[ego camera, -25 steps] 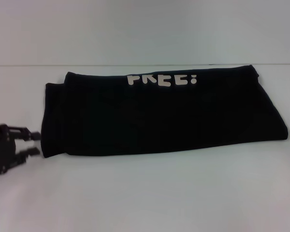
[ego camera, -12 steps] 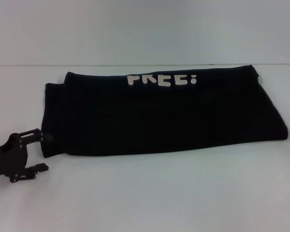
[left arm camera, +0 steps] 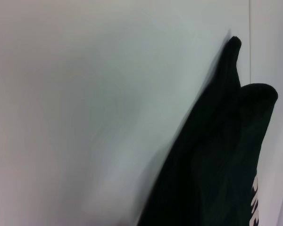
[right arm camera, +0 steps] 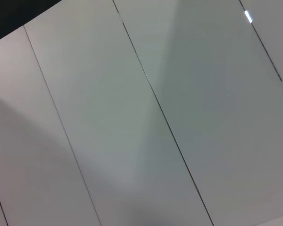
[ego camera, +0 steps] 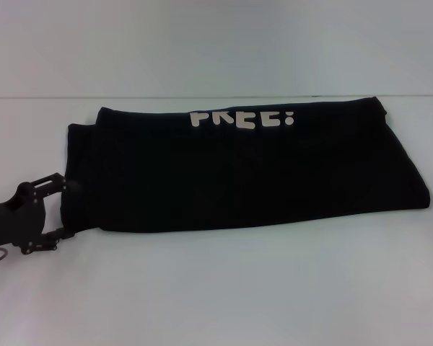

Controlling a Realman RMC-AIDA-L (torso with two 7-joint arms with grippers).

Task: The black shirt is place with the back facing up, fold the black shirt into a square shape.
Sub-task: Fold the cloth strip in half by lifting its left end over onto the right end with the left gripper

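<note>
Black shirt [ego camera: 238, 169] lies folded into a long band on the white surface [ego camera: 238, 288]. Left gripper [ego camera: 63, 209], fingers spread, straddles its left edge. Risk: pinching only the top layer, so the fold separates.

Even, bright light; soft focus, left wrist view smeared.

left hand [ego camera: 60, 209] | black, angular, 2 thin fingers | pale screw dots | possibly a cable loop beneath
</note>
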